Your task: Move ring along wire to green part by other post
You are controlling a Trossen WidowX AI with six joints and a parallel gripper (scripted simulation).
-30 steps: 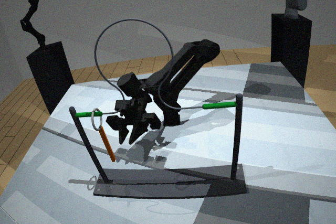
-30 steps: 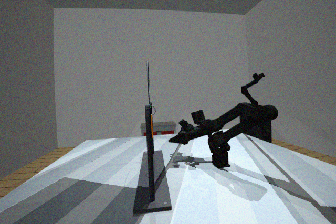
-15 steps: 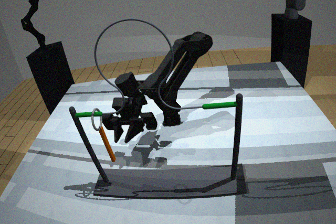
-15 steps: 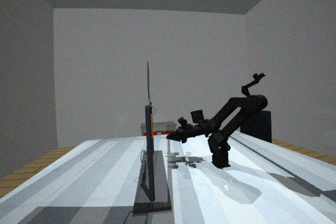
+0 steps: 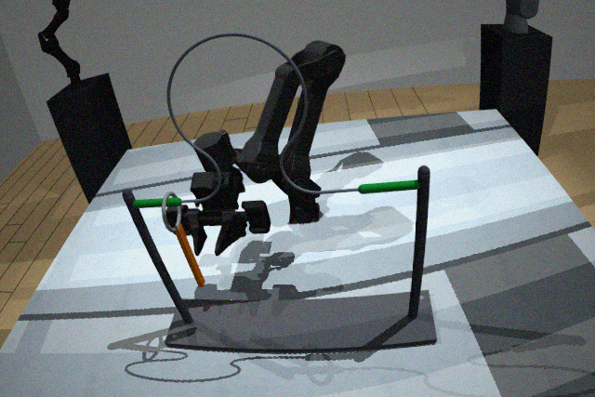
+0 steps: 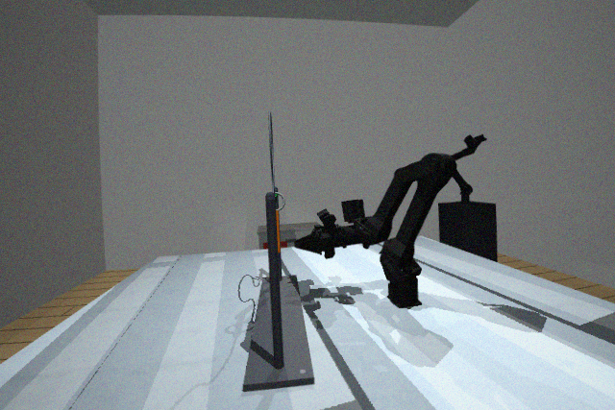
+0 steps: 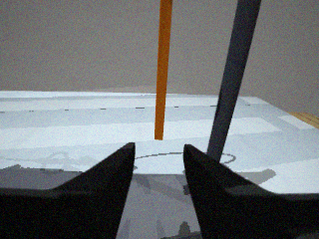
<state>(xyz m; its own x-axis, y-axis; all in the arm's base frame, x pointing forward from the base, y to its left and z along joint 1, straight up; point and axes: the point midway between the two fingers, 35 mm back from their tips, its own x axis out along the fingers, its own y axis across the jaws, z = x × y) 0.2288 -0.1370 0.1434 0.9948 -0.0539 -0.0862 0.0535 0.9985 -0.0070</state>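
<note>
From the top view, the wire loops high between two posts, a curl the side-on exterior view flattens to a sliver. The ring hangs on the left green sleeve, its orange handle dangling. The gripper sits just beside the handle (jaws partly parted, empty), which the wrist view shows ahead, untouched.

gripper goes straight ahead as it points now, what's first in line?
Likely the orange handle: it hangs dead ahead of the open gripper, between the jaws' line. The post sits off to the side. Depth unclear.
</note>
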